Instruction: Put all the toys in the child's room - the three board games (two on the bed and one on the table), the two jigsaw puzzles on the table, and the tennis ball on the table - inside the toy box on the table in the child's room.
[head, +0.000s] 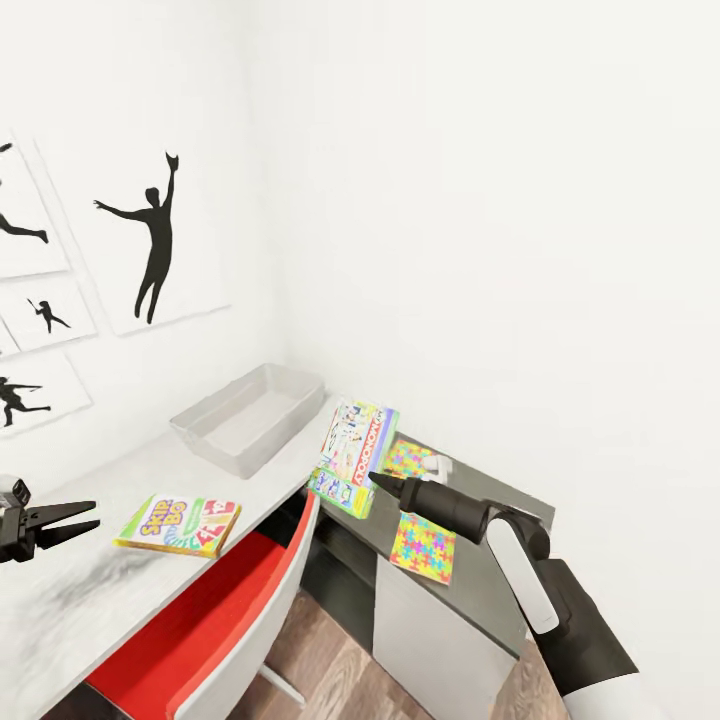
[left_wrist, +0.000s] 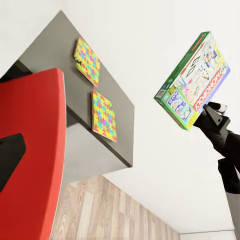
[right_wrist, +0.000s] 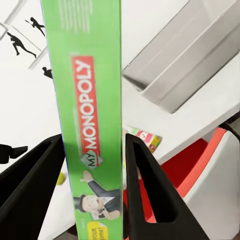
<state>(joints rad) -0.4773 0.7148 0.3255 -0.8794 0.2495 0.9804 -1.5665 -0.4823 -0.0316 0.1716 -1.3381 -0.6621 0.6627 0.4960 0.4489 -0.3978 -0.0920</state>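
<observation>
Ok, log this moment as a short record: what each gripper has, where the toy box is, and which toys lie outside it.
right gripper: shut on Monopoly box, held in the air near the table edge
left gripper: open, holding nothing
toy box: on white table, nothing visible inside
Skip-Bo box: flat on white table
jigsaw puzzles: two, flat on grey cabinet
tennis ball: on white table

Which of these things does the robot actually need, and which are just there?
Needed: Monopoly box in the right gripper, Skip-Bo game, two puzzles, toy box.
Just there: red chair, wall pictures.
</observation>
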